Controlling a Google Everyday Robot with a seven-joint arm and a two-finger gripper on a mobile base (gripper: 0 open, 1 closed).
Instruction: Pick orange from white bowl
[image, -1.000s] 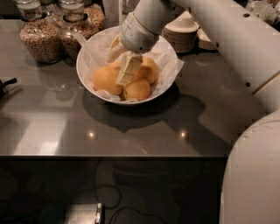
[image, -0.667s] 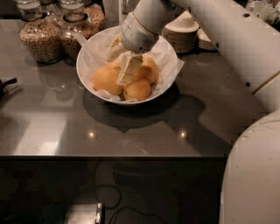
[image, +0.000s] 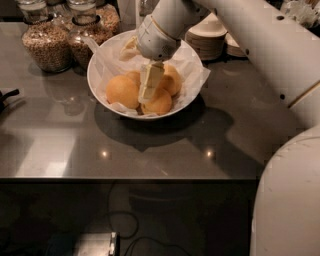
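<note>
Item, desk (image: 165, 150), dark grey and glossy. White bowl (image: 185, 106): wide, shallow, lined with crinkled white paper (image: 192, 67), standing toward 12 o'clock on the desk. Contents: four oranges in a cluster, namely one orange (image: 122, 91) at 9 o'clock in the bowl, one (image: 160, 103) at 6 o'clock, one (image: 171, 80) at 3 o'clock, and one (image: 134, 76) toward 11 o'clock, partly hidden. Gripper (image: 149, 85): cream, pointing down into the middle of the cluster, touching the 6 o'clock orange; it is open. White arm (image: 260, 45): reaching in from 2 o'clock. Two glass jars of grain (image: 46, 42) (image: 92, 32): at 10 o'clock from the bowl. Stacked paper bowls (image: 207, 40): at 1 o'clock behind the bowl.
</note>
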